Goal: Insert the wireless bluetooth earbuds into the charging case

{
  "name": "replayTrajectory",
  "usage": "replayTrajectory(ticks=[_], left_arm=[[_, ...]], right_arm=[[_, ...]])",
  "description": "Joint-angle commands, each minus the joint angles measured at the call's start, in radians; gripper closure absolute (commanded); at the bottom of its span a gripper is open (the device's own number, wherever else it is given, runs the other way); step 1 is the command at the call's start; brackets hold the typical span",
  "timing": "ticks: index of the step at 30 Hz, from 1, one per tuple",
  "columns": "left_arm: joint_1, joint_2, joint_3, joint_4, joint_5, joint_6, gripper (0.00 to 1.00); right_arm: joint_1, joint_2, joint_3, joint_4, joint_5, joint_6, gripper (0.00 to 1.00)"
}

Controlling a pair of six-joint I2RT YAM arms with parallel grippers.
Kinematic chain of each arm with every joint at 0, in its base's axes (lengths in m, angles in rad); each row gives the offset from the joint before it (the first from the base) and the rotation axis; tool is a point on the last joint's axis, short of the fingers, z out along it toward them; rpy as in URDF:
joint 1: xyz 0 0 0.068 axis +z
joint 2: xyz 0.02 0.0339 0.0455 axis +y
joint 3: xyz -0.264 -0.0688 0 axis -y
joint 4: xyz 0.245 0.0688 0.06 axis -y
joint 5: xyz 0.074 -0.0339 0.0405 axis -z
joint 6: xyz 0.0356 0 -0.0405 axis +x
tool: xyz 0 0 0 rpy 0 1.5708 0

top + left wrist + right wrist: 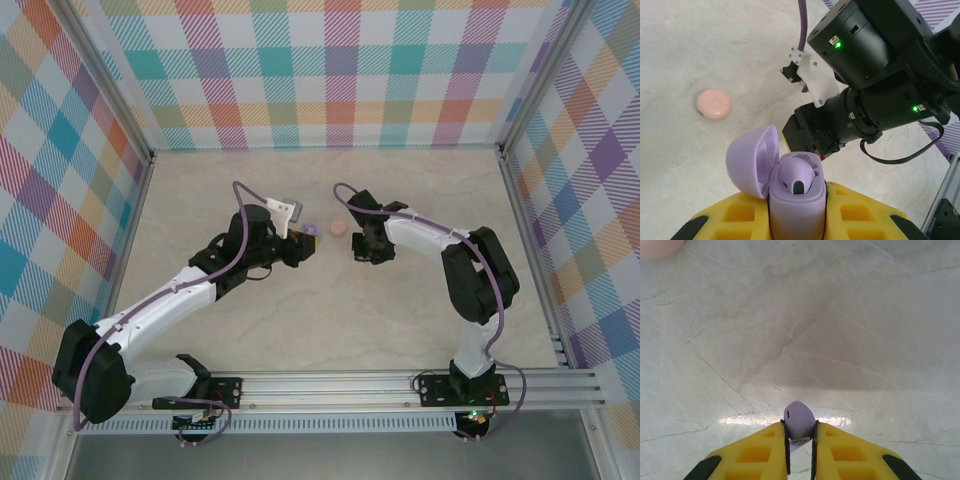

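Observation:
My left gripper (797,202) is shut on the lilac charging case (795,217), held upright between its yellow fingers (865,215). The case lid (752,160) is swung open to the left. One lilac earbud (799,175) sits in the case's well. My right gripper (800,434) is shut on a second lilac earbud (799,419), whose rounded head pokes out past the fingertips just above the table. In the top view the case (311,230) and left gripper (303,242) are at table centre, with the right gripper (362,250) a short way to their right.
A pink round disc (713,104) lies flat on the marble tabletop (300,330) between the two grippers, seen as the pink disc (339,228) from above. The right arm's black wrist (875,75) hangs close in front of the case. Checked walls (320,70) enclose the table.

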Motion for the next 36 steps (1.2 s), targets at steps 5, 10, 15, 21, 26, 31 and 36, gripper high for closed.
replayTrajectory(ticks=[5, 10, 15, 21, 26, 31, 36], left_arm=[[0.010, -0.006, 0.001, 0.016, -0.019, -0.011, 0.85], [0.010, -0.016, -0.002, 0.016, -0.019, -0.012, 0.86], [0.010, -0.022, -0.005, 0.013, -0.020, -0.010, 0.85], [0.010, -0.027, -0.005, 0.014, -0.020, -0.009, 0.85], [0.011, -0.026, -0.004, 0.015, -0.018, -0.009, 0.85], [0.010, -0.027, -0.004, 0.015, -0.017, -0.008, 0.85], [0.010, -0.027, -0.004, 0.019, -0.018, -0.010, 0.86]], right_arm=[[-0.004, 0.111, 0.114, -0.089, -0.037, -0.088, 0.83], [-0.004, 0.175, 0.176, -0.147, -0.042, -0.120, 0.82], [-0.004, 0.191, 0.208, -0.164, -0.050, -0.101, 0.74], [-0.004, 0.199, 0.240, -0.180, -0.056, -0.043, 0.63], [-0.004, 0.221, 0.265, -0.196, -0.052, 0.005, 0.67], [-0.004, 0.241, 0.281, -0.216, -0.042, 0.015, 0.68], [-0.004, 0.249, 0.281, -0.225, -0.031, 0.010, 0.68]])
